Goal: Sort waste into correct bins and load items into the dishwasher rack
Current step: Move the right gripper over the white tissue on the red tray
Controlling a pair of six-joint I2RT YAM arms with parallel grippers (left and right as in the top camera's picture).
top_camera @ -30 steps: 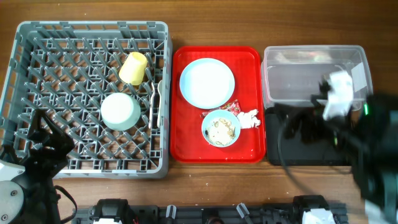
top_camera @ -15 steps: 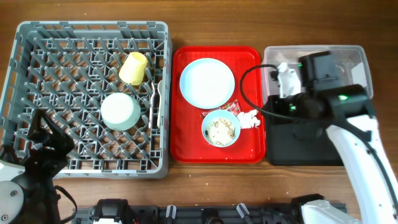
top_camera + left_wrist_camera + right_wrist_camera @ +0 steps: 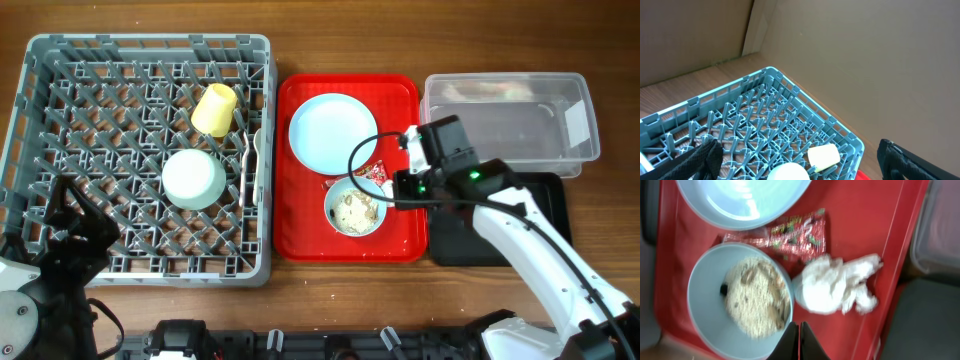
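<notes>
Directly beneath the right hand (image 3: 795, 336), whose two fingers are pressed together on nothing, lies the flat red serving tray (image 3: 855, 210). Just beyond the tips, a little to one side, sits the crumpled white paper napkin (image 3: 837, 285), against the rim of the pale blue round bowl (image 3: 705, 295) on the tips' other side; this bowl holds beige rice-like food scraps (image 3: 757, 297). Farther ahead of the hand the small red snack wrapper (image 3: 795, 235) lies flat between the bowl and the light blue round plate (image 3: 740, 200). On the outer side of this hand the clear plastic rectangular tub (image 3: 505, 115) and the shallow black rectangular tray (image 3: 450, 245) sit next to each other on the wooden worktop (image 3: 330, 290). The left hand (image 3: 799, 147) hangs empty, its fingers spread wide apart, above the near corner of the large square grey plastic dishwasher rack (image 3: 150, 42); ahead of it in the rack are the small yellow cup (image 3: 823, 156), tipped on its side, and a second pale blue bowl (image 3: 193, 179), turned upside down.
</notes>
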